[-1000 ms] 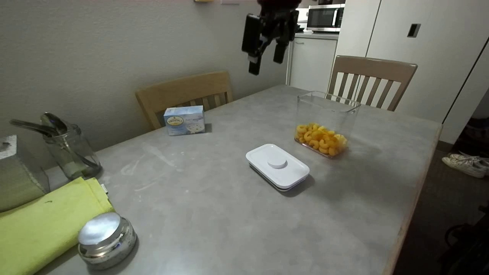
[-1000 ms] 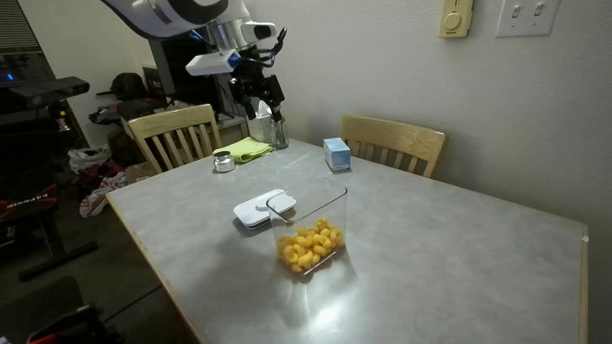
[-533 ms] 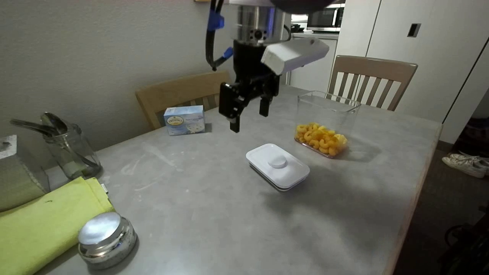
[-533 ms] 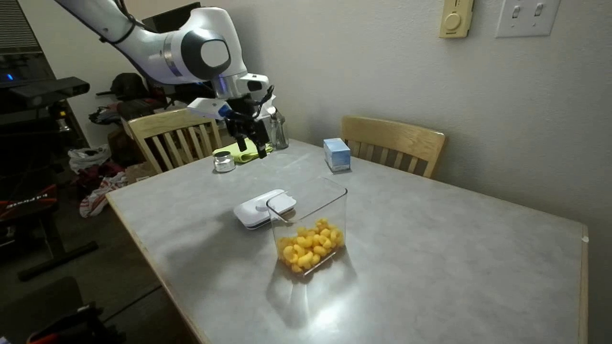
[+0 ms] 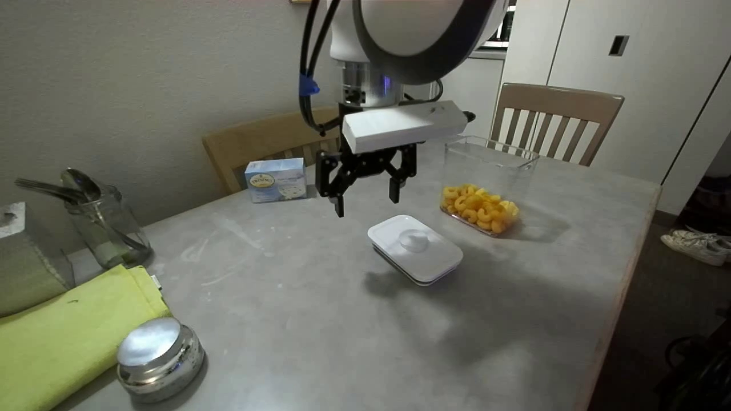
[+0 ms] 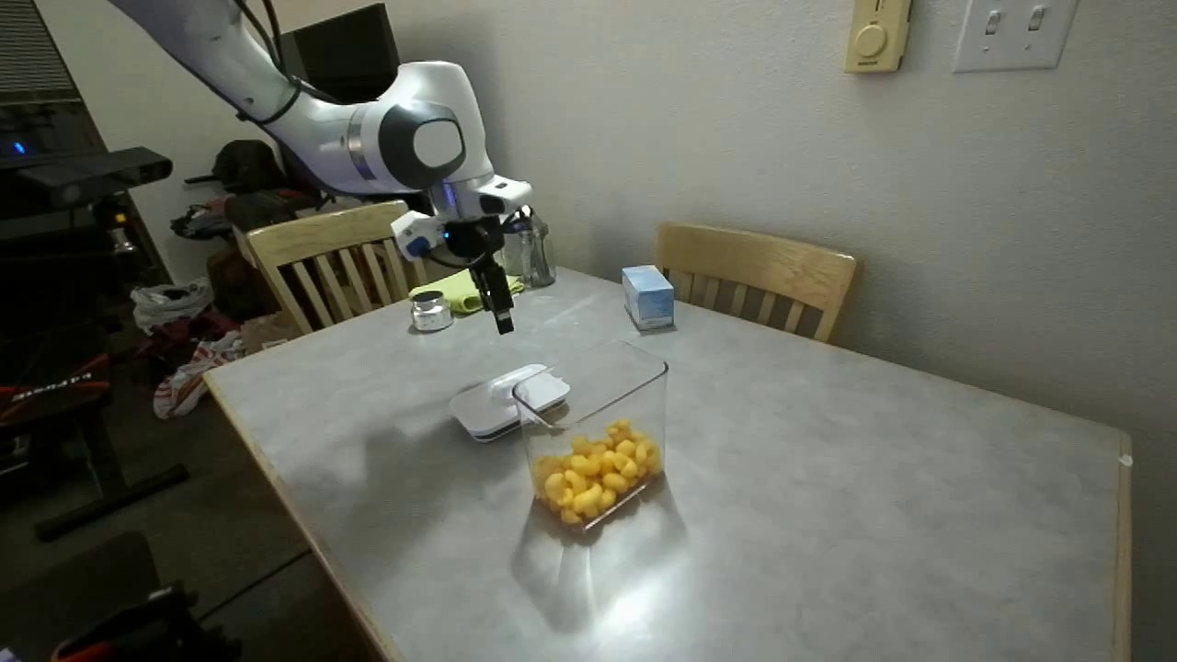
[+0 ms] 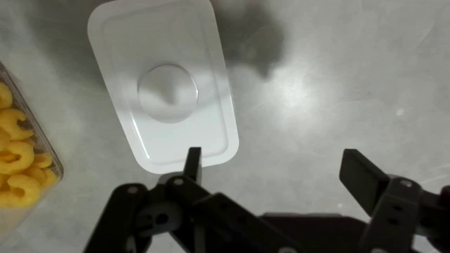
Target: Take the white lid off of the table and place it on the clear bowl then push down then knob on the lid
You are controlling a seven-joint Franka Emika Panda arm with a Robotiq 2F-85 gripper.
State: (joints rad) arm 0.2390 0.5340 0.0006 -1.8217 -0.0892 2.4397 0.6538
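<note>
The white lid [image 5: 431, 262] lies flat on the grey table [image 5: 320, 331], its round knob [image 5: 413, 241] facing up. The clear bowl [image 5: 485, 208] stands close beside it, open on top, with orange-yellow pieces in the bottom. In the wrist view the lid [image 7: 175, 144] and knob [image 7: 168, 93] are up and left of the jaws, and part of the bowl [image 7: 21, 154] shows at the left edge. My gripper [image 5: 367, 203] is open and empty in the air above the table, pointing down, beside the lid. It also shows in the wrist view [image 7: 274, 154], fingers wide apart.
A blue-white box [image 5: 277, 180] stands near the wall-side edge. A shiny metal container [image 5: 160, 359], a yellow cloth [image 5: 74, 331] and a glass jar with cutlery [image 5: 114, 234] are grouped at one end. Wooden chairs [image 6: 759, 276] stand around the table.
The arm has come down from high above the table towards the lid, and the gripper has turned about its vertical axis. The lid, bowl and other objects have not moved.
</note>
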